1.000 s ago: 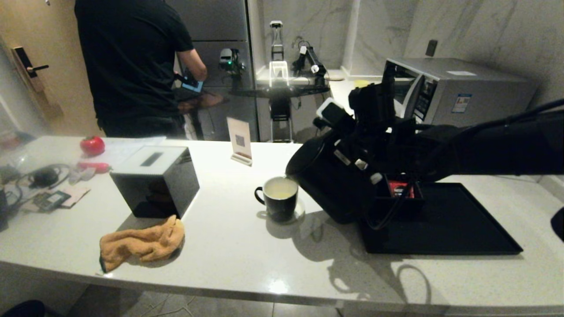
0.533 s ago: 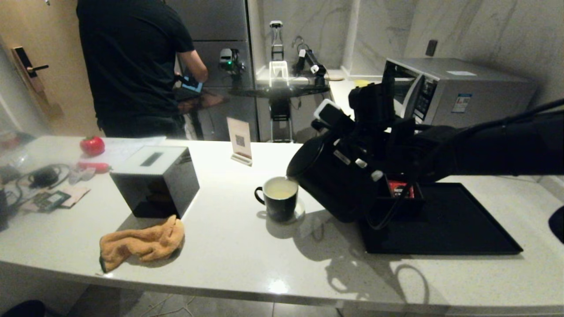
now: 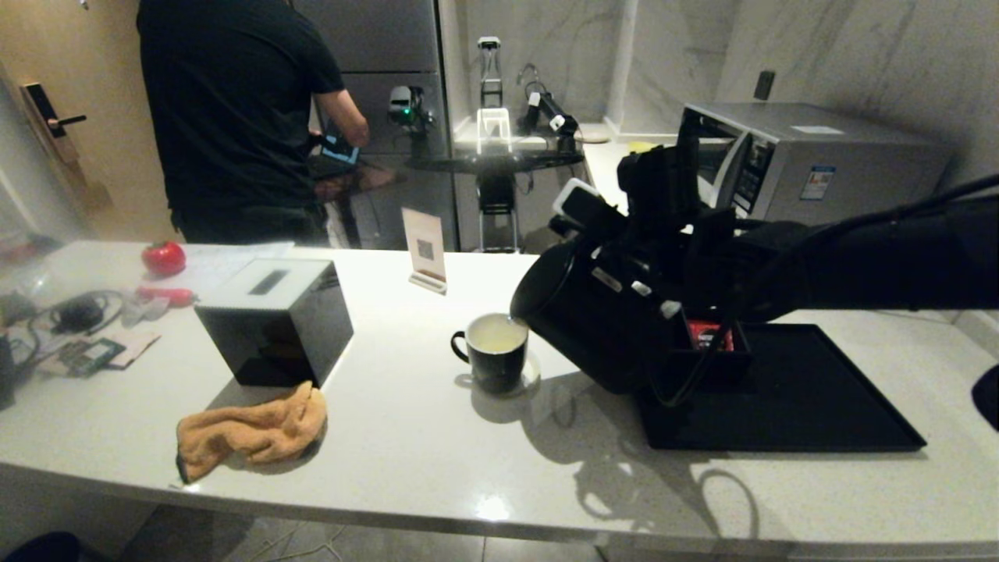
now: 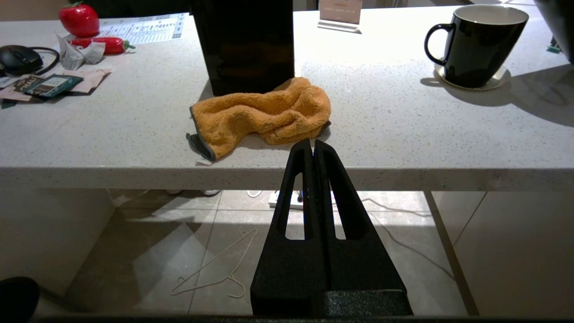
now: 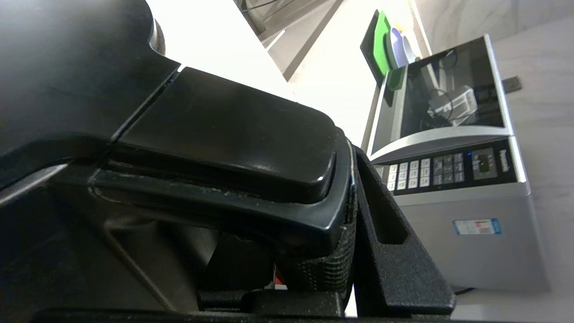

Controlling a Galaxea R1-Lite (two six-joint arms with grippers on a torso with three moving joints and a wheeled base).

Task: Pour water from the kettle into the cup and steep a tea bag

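Our right arm reaches in from the right of the head view, stretched across the counter, and the right gripper (image 3: 652,269) is clamped on the kettle's handle. From the right wrist view we can see one ribbed finger (image 5: 394,251) pressed flat against the edge of that handle, so the jaws sit narrow around it. The kettle (image 3: 585,320) is tipped toward the left, spout hanging right over the rim of the cup (image 3: 492,355). We can't make out an actual stream. The cup sits upright on a little coaster, handle pointing left, with pale yellowish water (image 3: 493,334) inside.

Our left gripper (image 4: 312,150) is parked above the counter's height, just off its front edge, jaws pressed together with nothing in them.

The surface is a pale speckled counter (image 3: 437,445). Behind the kettle there's a black tray (image 3: 812,398) with a small box holding a red packet (image 3: 712,334). An orange cloth (image 3: 250,429) lies crumpled near the front edge, just in front of a black box (image 3: 273,324). At the back, a microwave (image 3: 819,160) stands against a marble wall, and a person in black (image 3: 234,117) stands behind the counter on the left.
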